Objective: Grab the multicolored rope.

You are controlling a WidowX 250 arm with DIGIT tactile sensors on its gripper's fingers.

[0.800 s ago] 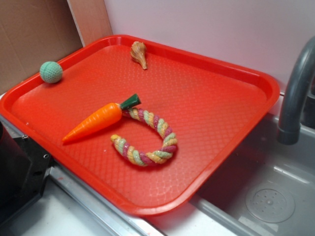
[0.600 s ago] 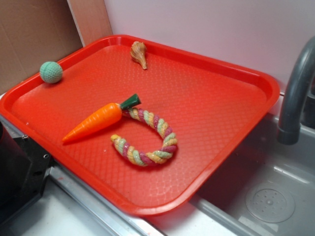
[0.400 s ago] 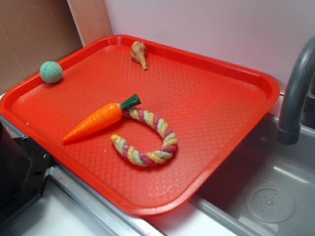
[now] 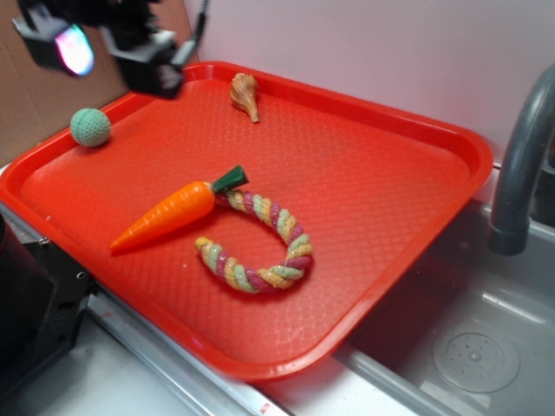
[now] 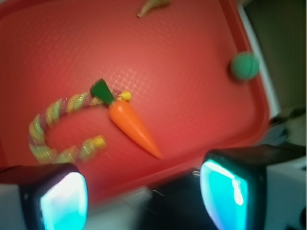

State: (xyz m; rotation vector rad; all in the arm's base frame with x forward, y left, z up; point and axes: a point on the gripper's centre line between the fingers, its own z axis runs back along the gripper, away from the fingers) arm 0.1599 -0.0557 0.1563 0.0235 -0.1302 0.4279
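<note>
Exterior view: the multicolored rope (image 4: 260, 243) is seen curled in a C on the red tray (image 4: 416, 130), one end touching the green top of the orange carrot (image 4: 169, 215). The gripper (image 4: 108, 48) is held high over the tray's far left corner, jaws spread apart and empty, near the green ball (image 4: 90, 126).

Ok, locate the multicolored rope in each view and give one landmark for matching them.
Exterior: the multicolored rope lies mid-tray, curled right of the carrot.
Wrist: the rope sits at left, blurred.
Shared landmark: the carrot, its green top touching one rope end.
</note>
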